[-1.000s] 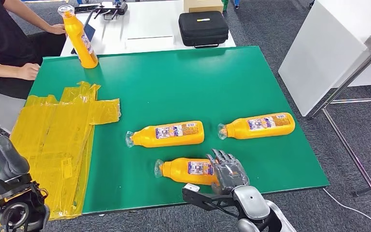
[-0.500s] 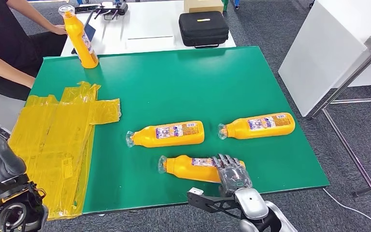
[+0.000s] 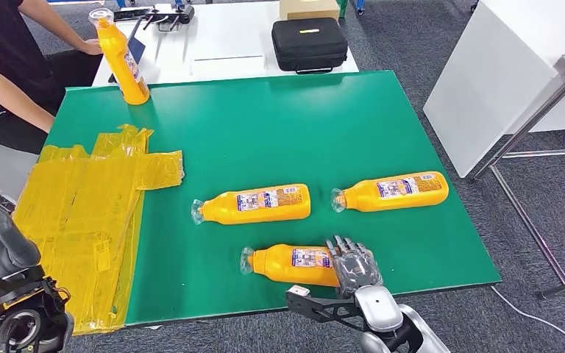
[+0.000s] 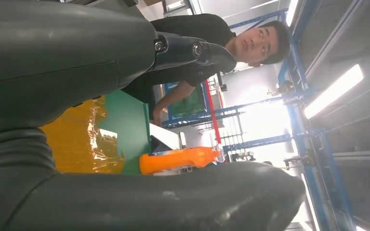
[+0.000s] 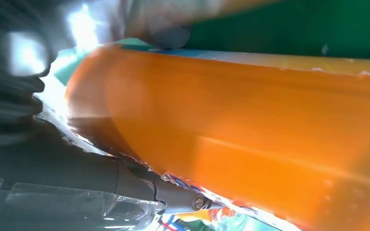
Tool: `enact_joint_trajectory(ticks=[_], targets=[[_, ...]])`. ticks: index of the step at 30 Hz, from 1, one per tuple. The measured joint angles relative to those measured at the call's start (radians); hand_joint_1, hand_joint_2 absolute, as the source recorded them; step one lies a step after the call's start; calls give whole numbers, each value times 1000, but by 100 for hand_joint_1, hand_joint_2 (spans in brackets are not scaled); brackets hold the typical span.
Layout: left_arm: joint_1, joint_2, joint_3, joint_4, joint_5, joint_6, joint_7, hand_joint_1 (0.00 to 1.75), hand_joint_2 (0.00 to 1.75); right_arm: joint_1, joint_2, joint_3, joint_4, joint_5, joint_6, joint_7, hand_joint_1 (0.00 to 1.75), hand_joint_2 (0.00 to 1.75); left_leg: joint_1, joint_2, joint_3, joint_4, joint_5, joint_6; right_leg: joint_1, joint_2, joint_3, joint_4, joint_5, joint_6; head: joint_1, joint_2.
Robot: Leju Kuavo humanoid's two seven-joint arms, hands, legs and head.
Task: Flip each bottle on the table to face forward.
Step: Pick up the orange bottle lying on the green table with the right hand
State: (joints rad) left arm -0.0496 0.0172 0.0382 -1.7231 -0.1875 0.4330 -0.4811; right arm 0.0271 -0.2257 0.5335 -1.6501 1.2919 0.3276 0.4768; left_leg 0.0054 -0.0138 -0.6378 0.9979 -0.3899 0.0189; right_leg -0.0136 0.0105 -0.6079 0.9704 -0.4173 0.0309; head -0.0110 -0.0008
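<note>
— Four orange bottles on the green table [image 3: 265, 125]. What sits furthest left?

— Off the table's left edge, the left hand [image 3: 0, 250] – grey, bulky; whether its fingers are spread or curled I cannot tell. Beside it, crumpled yellow plastic sheets [image 3: 88, 213] cover the table's left side. At the far left corner stands the upright bottle [image 3: 121, 59], clear cap on top, a person's arm [image 3: 59, 29] just behind it.

— And the ones lying down?

— Middle first: the centre bottle [image 3: 254, 204] on its side, cap pointing left, label up. Nearer the front edge lies the near bottle [image 3: 290, 263], cap also left – the right hand [image 3: 353, 265] is at its base end, fingers extended. From the right wrist the orange body presses right against the palm.

— Further right?

— The right bottle [image 3: 391, 190], on its side, cap left, apart from the others.

— Can the labels be read?

— No. Blue-and-white panels, print too small. Beyond the table, a black case [image 3: 309, 43] rests on a white desk [image 3: 228, 33].
</note>
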Motion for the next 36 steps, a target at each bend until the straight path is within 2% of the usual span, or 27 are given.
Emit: enact_joint_trajectory(ticks=[11,16,18,20,25,28,32,36], targets=[[19,6,9,-3,32,-19,8,0,0,-38,64,-61,88,38,-21,-32,175,175,0,0,11,0,-3,1,0,0,11,-1,-3,0,0,0],[40,12,22,-24,58,-41,20,0,0,-41,97,-101,91,-38,-37,-89,175,175,0,2,12,0,-2,2,0,1,11,-1,-2,0,0,0],[47,15,28,-36,84,-66,31,0,87,-41,107,-120,82,-115,-45,-124,175,175,0,3,12,0,-2,3,0,1,11,0,-1,1,0,0],[50,17,33,-47,144,-115,49,0,175,-41,116,-134,56,-254,-35,-170,175,175,0,4,11,0,-2,2,0,1,11,0,-1,1,0,0],[49,24,37,-64,420,-331,129,0,175,-75,148,-156,-28,-753,-23,-335,175,175,0,4,9,0,-2,2,1,1,9,0,-1,1,0,0],[42,31,24,-65,579,-462,168,0,175,-150,184,-165,-56,-957,-37,-415,175,175,0,5,8,0,-2,2,1,2,7,0,-1,1,0,0],[7,39,-13,-65,695,-556,205,0,175,-272,242,-165,-61,-1073,-67,-436,175,175,0,4,8,0,-1,2,0,2,7,0,-1,1,0,0],[-48,48,-62,-56,750,-585,237,0,175,-396,308,-155,-10,-1067,-133,-426,175,175,0,4,7,0,-1,3,0,2,7,0,-1,1,0,0]])
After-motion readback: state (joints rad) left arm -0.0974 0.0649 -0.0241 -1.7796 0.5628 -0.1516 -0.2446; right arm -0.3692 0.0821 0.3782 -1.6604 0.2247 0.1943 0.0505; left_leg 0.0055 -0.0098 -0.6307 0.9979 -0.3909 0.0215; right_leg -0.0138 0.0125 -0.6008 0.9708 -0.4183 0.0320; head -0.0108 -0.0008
